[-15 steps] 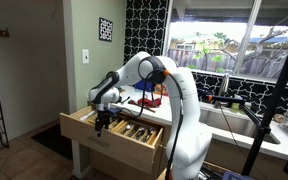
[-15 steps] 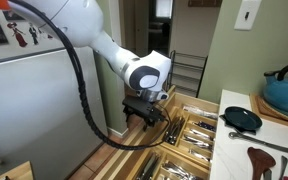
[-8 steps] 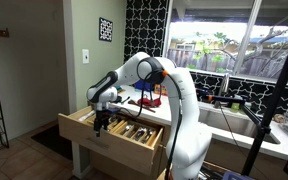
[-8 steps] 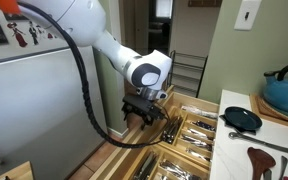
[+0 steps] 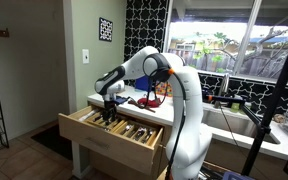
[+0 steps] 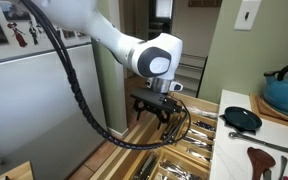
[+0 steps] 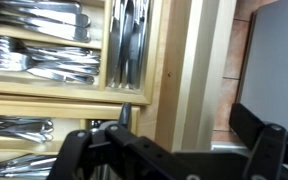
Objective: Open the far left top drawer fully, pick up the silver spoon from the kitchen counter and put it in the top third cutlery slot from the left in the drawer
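Note:
The far left top drawer [image 5: 112,133] stands pulled out and shows narrow compartments full of cutlery in both exterior views [image 6: 189,138] and in the wrist view [image 7: 44,60]. My gripper [image 5: 108,110] hangs just above the drawer near its front left part [image 6: 164,115]. It is open and empty, and its dark fingers show at the bottom of the wrist view [image 7: 174,150]. A thin silver spoon [image 6: 256,137] lies on the white kitchen counter [image 6: 284,148], to the right of the gripper.
On the counter are a small black pan [image 6: 242,119], a blue pot [image 6: 284,90] and a brown wooden spoon [image 6: 269,156]. A grey fridge [image 6: 34,100] stands beside the drawer. A sink and a black stand [image 5: 269,110] are further along the counter.
My gripper has risen a little from the drawer and shifted sideways over it toward the counter side. The drawer has not moved.

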